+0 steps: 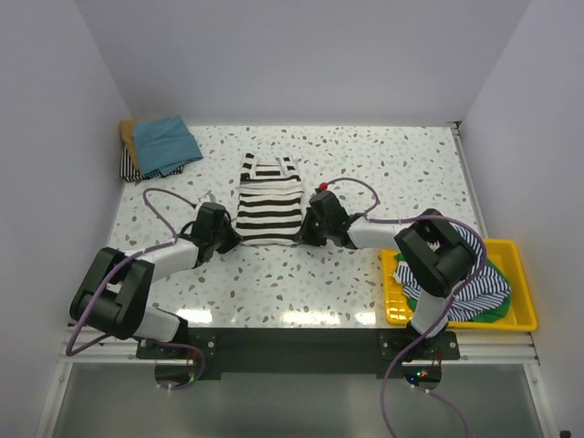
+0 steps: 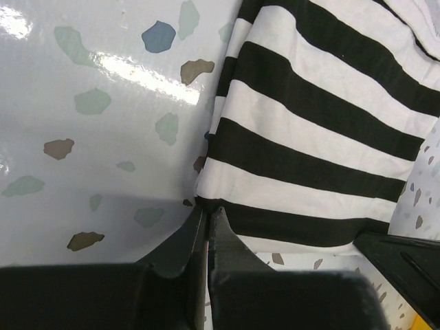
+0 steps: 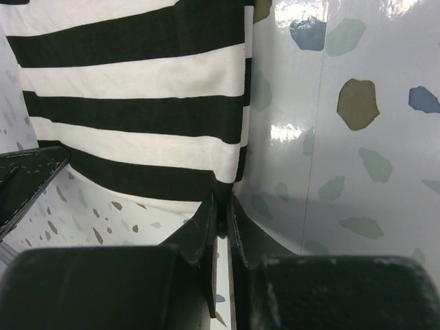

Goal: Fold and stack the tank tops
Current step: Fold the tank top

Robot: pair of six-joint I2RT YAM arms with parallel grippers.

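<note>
The left hand (image 2: 207,213) and right hand (image 3: 221,210) each pinch a near corner of the striped tank top (image 1: 270,205) on the worktop (image 1: 301,283).

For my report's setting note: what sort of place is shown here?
Probably a robot test booth: plain white walls enclose a speckled tabletop, with a black-and-white left robot arm and a matching right arm mounted at its near edge.

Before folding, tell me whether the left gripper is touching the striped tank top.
Touching. The left wrist view shows the left gripper shut on a corner of the striped tank top.
</note>
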